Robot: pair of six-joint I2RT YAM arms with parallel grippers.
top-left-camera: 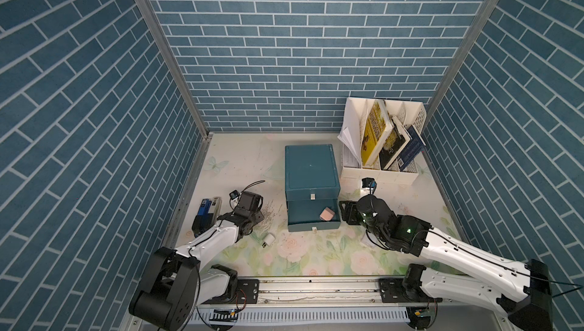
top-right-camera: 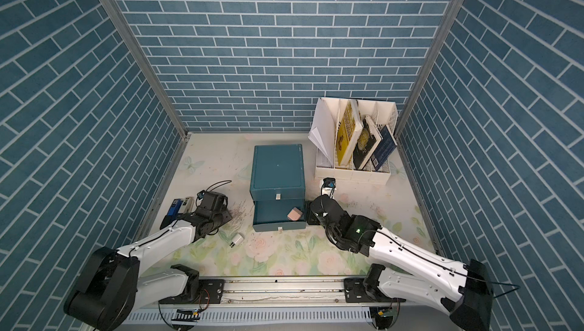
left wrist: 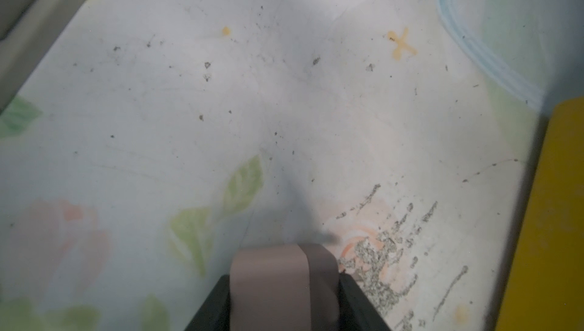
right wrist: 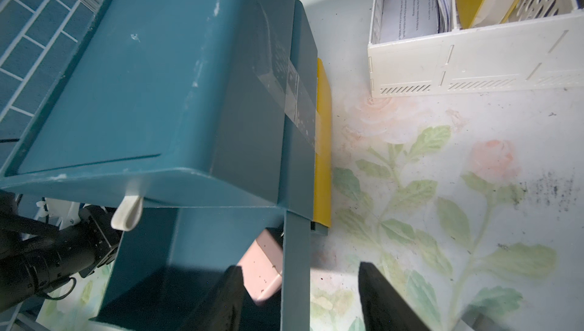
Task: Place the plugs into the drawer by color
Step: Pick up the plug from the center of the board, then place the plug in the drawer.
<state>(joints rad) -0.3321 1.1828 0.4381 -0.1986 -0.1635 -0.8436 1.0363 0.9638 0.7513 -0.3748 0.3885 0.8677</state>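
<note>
**Drawer** [top-left-camera: 311, 171]: teal cabinet, mid-table. One tier [top-left-camera: 308, 215] below the top one is pulled out toward the near side. The top tier is closed.

**Pink plug** [top-left-camera: 326, 214]: lies loose in the open tier, at its right near corner, against the right wall in the right wrist view [right wrist: 264, 263].

**Second pink plug** [left wrist: 271, 269]: a pale, rounded block clamped between the dark jaws in the left wrist view, low over the floral mat [left wrist: 189, 92]. Whether it touches the mat cannot be told.

**Left gripper** [left wrist: 284, 282]: closed on the second pink plug, left of the drawer and just right of the blue gadget [top-left-camera: 204, 211].

**Right gripper** [right wrist: 309, 297]: jaws well apart and holding nothing, at the right side of the open tier with the tier's right wall standing between them.

**White plug** [top-left-camera: 268, 239]: on the mat, near side, left of the drawer, prongs toward the near edge. It is not yet stowed.

**Other plugs**: another white one on the mat right of the drawer, partly hidden under the right arm.

**Book rack** [top-left-camera: 379, 168]: far right, not involved.

**Step in hand**: picking up the second pink plug, by my reading.

**Next move**: lift, carry right over the tier's left wall, and release beside the first pink plug. The right gripper is close to the tier, so the two arms need room to pass.
</note>
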